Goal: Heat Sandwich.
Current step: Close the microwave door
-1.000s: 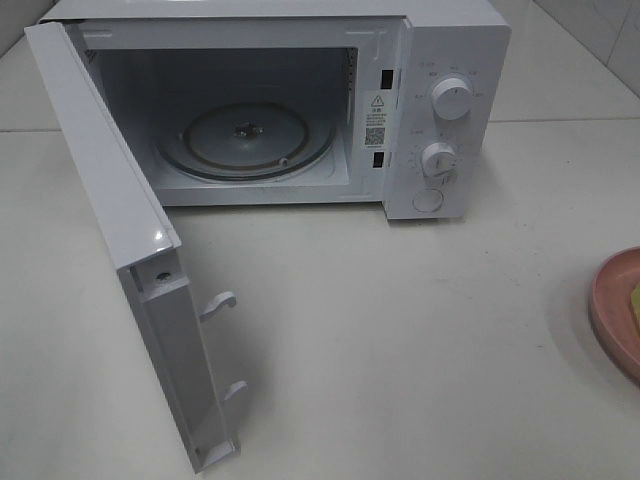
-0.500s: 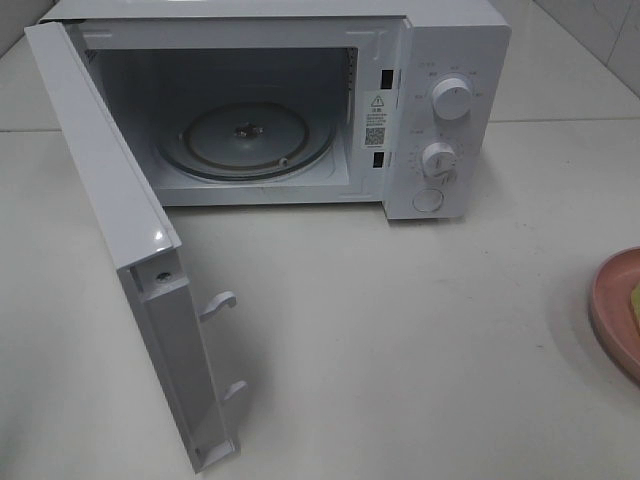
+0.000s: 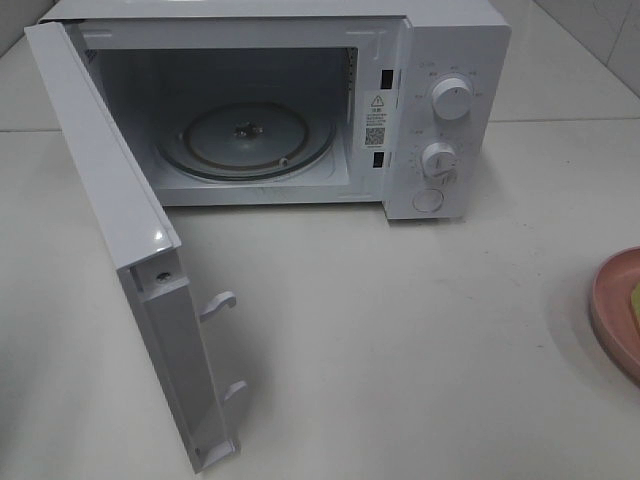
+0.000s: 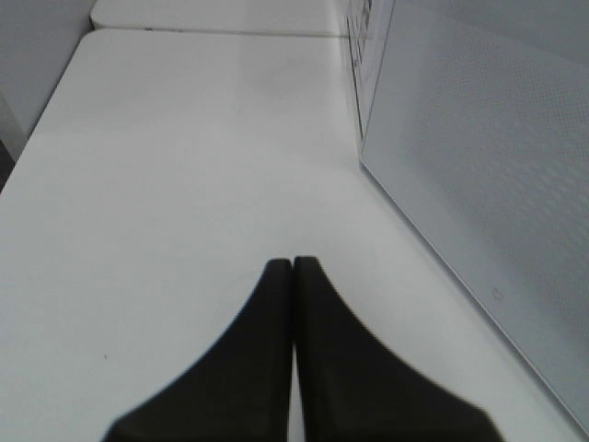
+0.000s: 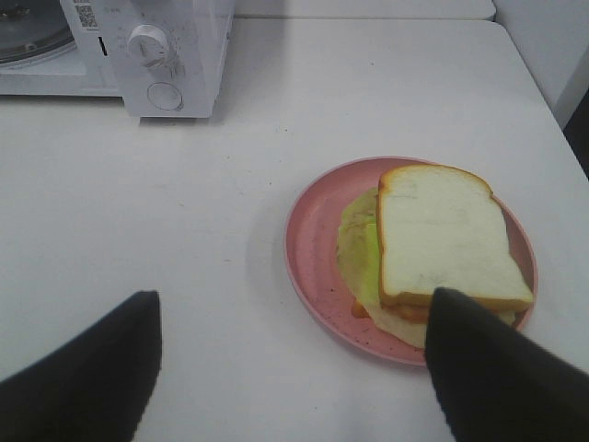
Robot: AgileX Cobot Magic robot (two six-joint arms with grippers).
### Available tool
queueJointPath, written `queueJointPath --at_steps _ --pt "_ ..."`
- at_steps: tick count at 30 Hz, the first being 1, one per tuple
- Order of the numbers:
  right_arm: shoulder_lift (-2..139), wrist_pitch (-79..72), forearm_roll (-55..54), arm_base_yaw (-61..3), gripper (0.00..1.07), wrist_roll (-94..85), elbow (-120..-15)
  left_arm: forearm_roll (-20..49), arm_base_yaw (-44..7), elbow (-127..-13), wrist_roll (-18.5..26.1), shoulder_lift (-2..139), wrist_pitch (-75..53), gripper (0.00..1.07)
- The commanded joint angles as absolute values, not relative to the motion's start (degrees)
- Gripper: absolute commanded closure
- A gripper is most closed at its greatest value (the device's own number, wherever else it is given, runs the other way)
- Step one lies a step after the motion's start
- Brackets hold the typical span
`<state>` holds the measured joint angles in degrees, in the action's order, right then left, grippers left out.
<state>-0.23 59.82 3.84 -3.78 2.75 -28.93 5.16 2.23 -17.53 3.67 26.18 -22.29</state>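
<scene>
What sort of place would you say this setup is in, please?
Probably a kitchen-style counter: a white microwave with its door open stands on a white tabletop, beside a sandwich on a pink plate.

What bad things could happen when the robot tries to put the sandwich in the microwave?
The white-bread sandwich with green filling sits loosely stacked on the round pink plate, so a pinch from the open right gripper might slide the layers apart. The white microwave's open door juts out over the white table, and a passing arm could bump it. The plate lies near the table's right side, so a nudge could push it off.
</scene>
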Motion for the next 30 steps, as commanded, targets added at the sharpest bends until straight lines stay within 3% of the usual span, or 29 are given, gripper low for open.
queueJointPath --at_steps 1,10,15,19,30 --pt "-1.8 59.1 4.2 -3.3 0.31 3.0 -28.9 5.2 2.3 -12.9 3.6 30.0 -7.2 1.06" --pt "-1.8 59.1 4.2 -3.3 0.31 3.0 -28.9 4.6 2.3 -10.3 3.6 42.8 15.0 1.06" --pt "-1.8 59.1 4.2 -3.3 0.31 3.0 -28.9 2.2 2.2 -10.3 3.4 48.5 20.3 1.06" --pt "-1.8 59.1 4.2 -3.3 0.31 3.0 -28.9 -5.6 -1.5 -10.7 0.0 59.1 30.9 1.06" --pt "-1.8 59.1 4.2 -3.3 0.31 3.0 -28.9 -8.8 -9.9 -13.4 -1.3 72.5 41.5 1.06"
